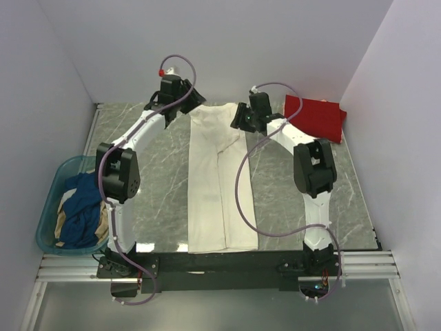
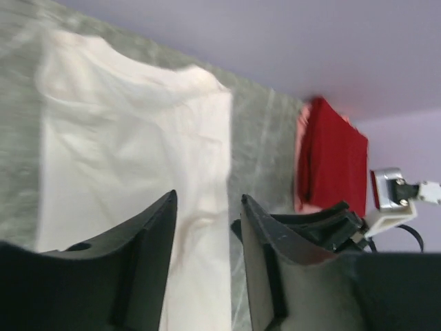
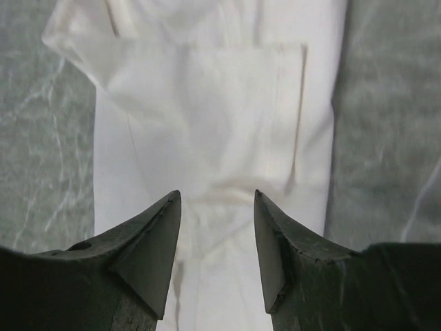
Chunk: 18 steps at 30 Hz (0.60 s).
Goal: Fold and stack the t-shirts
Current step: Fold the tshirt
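Cream-white t-shirt: lies flat on the grey marbled table, at its centre between the two arms. It is folded lengthwise into a long narrow strip that runs from the far edge to the near edge. The sides are turned in, and one slanted crease shows in the far half. The cloth is mostly smooth, with soft wrinkles near the far end.

Left gripper: at the strip's far left corner. Jaws are spread, nothing between them, with the cloth seen through the gap in the wrist view.

Right gripper: over the far right part of the strip. Jaws are spread and pinch nothing. Its wrist view looks straight down onto the folded panels.

Red t-shirt: folded into a compact block in the far right corner, well apart from the cream one. The left wrist view shows a pale pink layer along its edge, possibly another shirt beneath. That view is too blurred to be sure.

Teal basket: off the table's left side. It holds a crumpled dark blue t-shirt with tan cloth bunched beside and under it
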### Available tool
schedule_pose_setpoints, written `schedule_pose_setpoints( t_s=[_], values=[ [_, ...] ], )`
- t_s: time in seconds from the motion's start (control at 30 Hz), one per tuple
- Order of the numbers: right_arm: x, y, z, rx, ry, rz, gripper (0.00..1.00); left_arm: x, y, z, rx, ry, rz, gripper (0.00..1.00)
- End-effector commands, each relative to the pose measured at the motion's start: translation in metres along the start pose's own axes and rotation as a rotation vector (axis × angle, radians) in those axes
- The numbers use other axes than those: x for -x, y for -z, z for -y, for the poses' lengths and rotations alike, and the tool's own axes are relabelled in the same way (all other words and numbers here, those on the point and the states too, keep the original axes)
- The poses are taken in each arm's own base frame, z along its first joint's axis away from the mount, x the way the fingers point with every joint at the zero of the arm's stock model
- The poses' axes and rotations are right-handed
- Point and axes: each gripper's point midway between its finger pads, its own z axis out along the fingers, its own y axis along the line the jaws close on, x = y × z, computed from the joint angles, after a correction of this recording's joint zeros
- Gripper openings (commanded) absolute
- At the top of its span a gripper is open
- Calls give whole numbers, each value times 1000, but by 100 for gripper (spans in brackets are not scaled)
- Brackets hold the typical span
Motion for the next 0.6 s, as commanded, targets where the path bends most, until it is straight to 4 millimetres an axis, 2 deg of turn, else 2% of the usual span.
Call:
schedule_pose_setpoints(
  t_s=[0.0,0.03,0.07,0.1,0.13,0.2,0.27,0.3,0.37,0.4,0.43,0.47,0.5,0.53,0.57],
  values=[
    [51,-6,-14,35,44,88,54,10,-3,-47,204,36,38,45],
    [45,-19,-7,20,37,64,53,9,-4,-54,223,35,33,45],
    [44,-23,-3,7,27,43,53,9,-6,-58,228,31,30,44],
    [59,-24,-9,25,28,67,52,10,-8,-60,233,24,30,44],
    [53,-33,-3,19,20,49,52,7,-13,-69,252,24,20,44],
    [58,-37,0,18,6,50,49,6,-18,-75,259,21,16,41],
    [54,-39,2,19,-5,33,48,0,-24,-82,264,19,-2,39],
    [45,-39,4,20,-7,10,47,-2,-24,-83,257,9,-12,38],
    [49,-25,-5,45,-7,35,47,-5,-22,-84,255,8,-14,37],
    [29,-24,4,25,-15,2,47,-13,-19,-91,267,9,-27,37],
    [36,-7,-6,40,-13,29,47,-9,-12,-85,254,9,-15,38],
    [37,-1,-11,55,-5,49,47,-12,-8,-85,252,11,-14,38],
    [23,1,-6,41,-7,26,47,-17,2,-80,237,17,-23,38],
    [28,16,-18,55,12,51,48,-26,6,-74,231,12,-38,38],
    [25,21,-21,48,18,52,48,-33,11,-69,225,-7,-50,38]
  ],
)
